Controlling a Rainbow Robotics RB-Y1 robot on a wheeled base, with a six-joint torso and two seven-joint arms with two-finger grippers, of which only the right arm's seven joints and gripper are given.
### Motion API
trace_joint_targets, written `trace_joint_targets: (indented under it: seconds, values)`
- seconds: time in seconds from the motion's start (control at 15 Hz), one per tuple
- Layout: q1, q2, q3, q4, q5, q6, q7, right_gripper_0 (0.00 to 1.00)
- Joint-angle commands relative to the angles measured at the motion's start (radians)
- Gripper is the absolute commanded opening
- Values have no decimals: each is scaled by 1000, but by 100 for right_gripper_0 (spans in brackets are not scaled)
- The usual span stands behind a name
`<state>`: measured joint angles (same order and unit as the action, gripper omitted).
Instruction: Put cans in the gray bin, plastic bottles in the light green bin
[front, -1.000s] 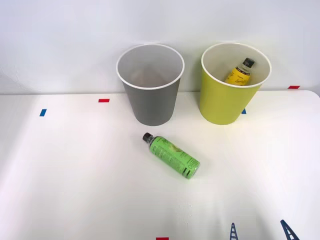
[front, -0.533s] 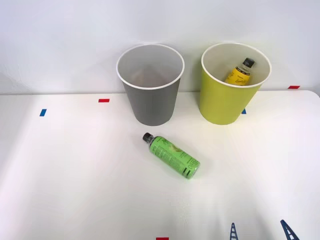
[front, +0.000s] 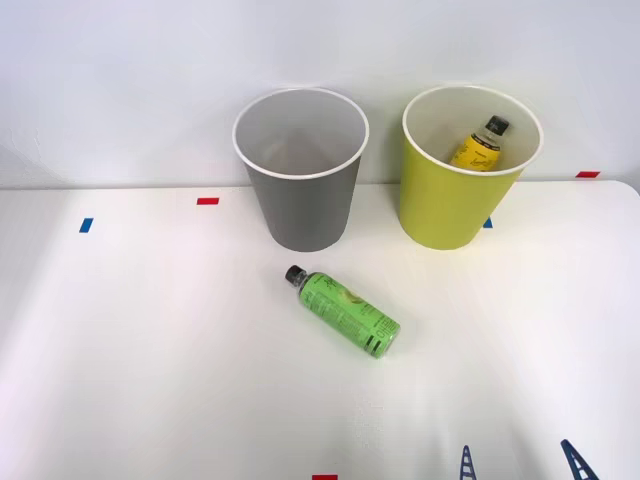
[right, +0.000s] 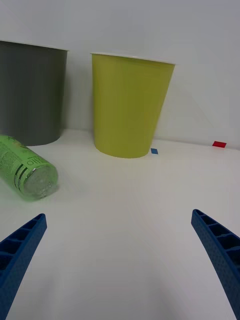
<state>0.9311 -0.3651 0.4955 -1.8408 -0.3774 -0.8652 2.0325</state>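
Observation:
A green-labelled plastic bottle with a black cap lies on its side on the white table, in front of the gray bin; its base shows in the wrist view. The light green bin stands to the right and holds a yellow-labelled bottle leaning against its wall. My right gripper is open near the table's front edge, to the right of and nearer than the green bottle, with nothing between its blue fingers. The cans are out of view. Both bins also appear in the wrist view, gray and light green.
Small red and blue tape marks dot the white table. A white wall rises right behind the bins. A red mark sits at the front edge.

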Motion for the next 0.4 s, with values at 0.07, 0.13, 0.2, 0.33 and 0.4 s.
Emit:
trace_joint_targets:
  seconds: [0.07, 0.13, 0.2, 0.33, 0.4]
  values:
    - [0, 0, 0, 0, 0, 0, 0, 100]
    - [0, 0, 0, 0, 0, 0, 0, 100]
    - [0, 0, 0, 0, 0, 0, 0, 100]
    - [0, 0, 0, 0, 0, 0, 0, 100]
    - [0, 0, 0, 0, 0, 0, 0, 100]
